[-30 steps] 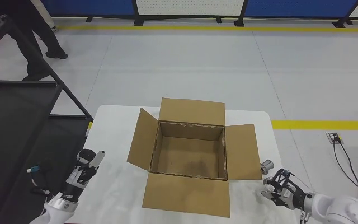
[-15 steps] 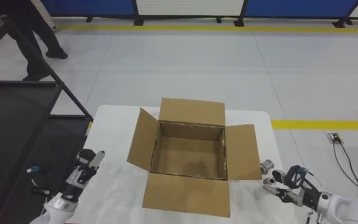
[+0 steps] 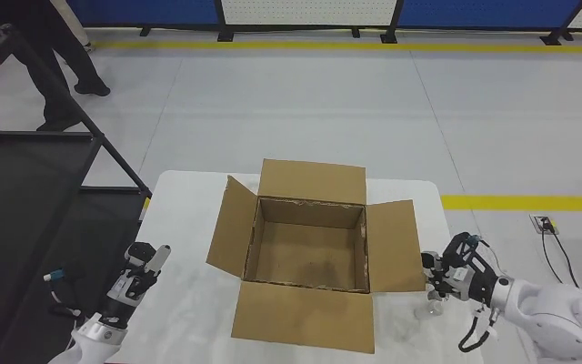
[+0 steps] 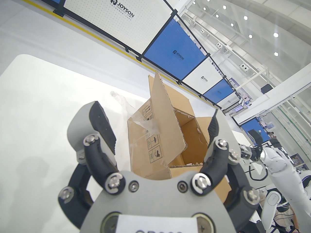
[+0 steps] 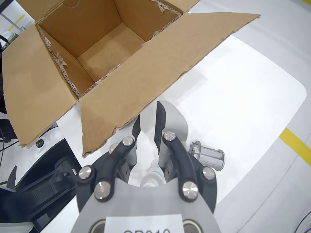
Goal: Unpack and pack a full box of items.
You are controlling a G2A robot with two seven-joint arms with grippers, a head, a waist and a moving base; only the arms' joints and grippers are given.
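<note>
1. Cardboard box (image 3: 309,255) stands open, empty, mid-worktop.
2. Right gripper (image 5: 148,115), nearly closed, empty, hangs over a clear bottle (image 5: 151,177) near the right edge; likely light, slippery: grasp mid-body.
3. Left gripper (image 4: 155,111) gapes empty.

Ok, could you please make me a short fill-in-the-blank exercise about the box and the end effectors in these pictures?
1. The flaps of the cardboard box are all ___.
2. Inside, the box is ___.
3. The left end effector is wide ___.
4. The small clear cylinder lies on the white ___, outside the box.

Missing words: open; empty; open; table.
</note>
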